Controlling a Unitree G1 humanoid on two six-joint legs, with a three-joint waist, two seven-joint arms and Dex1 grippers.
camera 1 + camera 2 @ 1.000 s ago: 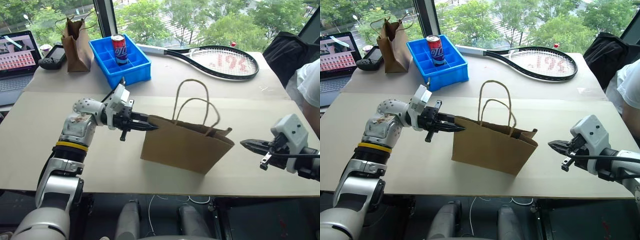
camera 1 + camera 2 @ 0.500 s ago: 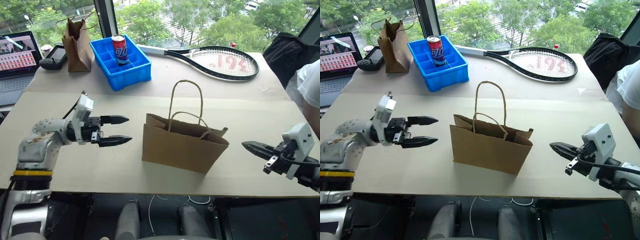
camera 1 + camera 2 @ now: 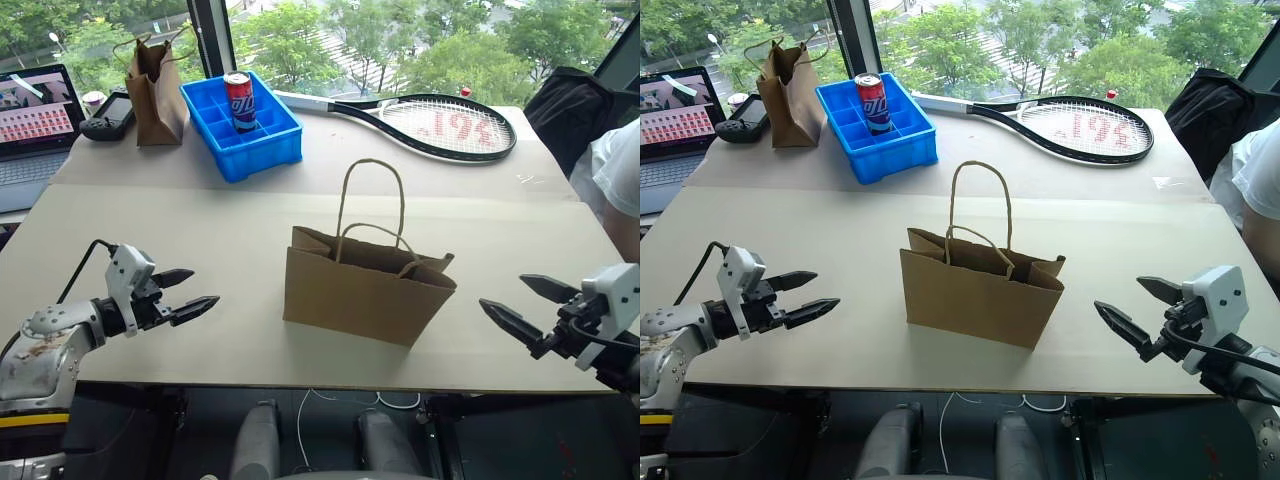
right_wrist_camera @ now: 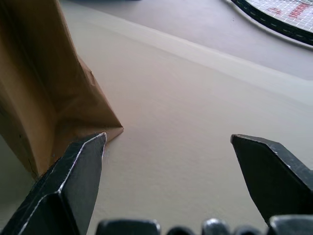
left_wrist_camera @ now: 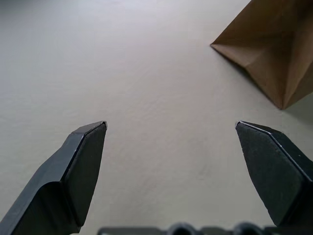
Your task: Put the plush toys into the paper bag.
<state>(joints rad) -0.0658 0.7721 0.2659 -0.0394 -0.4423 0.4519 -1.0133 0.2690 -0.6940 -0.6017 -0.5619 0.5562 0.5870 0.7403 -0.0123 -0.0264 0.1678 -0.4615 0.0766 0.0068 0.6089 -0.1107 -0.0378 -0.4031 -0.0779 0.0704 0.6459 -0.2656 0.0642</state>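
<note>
An upper-floor office or lab test room: a pale bench (image 3: 150, 230) against a window (image 3: 330, 40) overlooking treetops, with an open laptop (image 3: 35, 125) at the bench's far-left corner.

Two paper bags are standing on the table: one wide light-brown paper bag (image 3: 366, 291) and one narrower darker bag (image 3: 154, 89). One blue tray (image 3: 242, 127) is holding one can (image 3: 238, 99). One tennis racket (image 3: 424, 121), one laptop (image 3: 35, 118) and one black handheld device (image 3: 108, 114) are lying there too.
</note>
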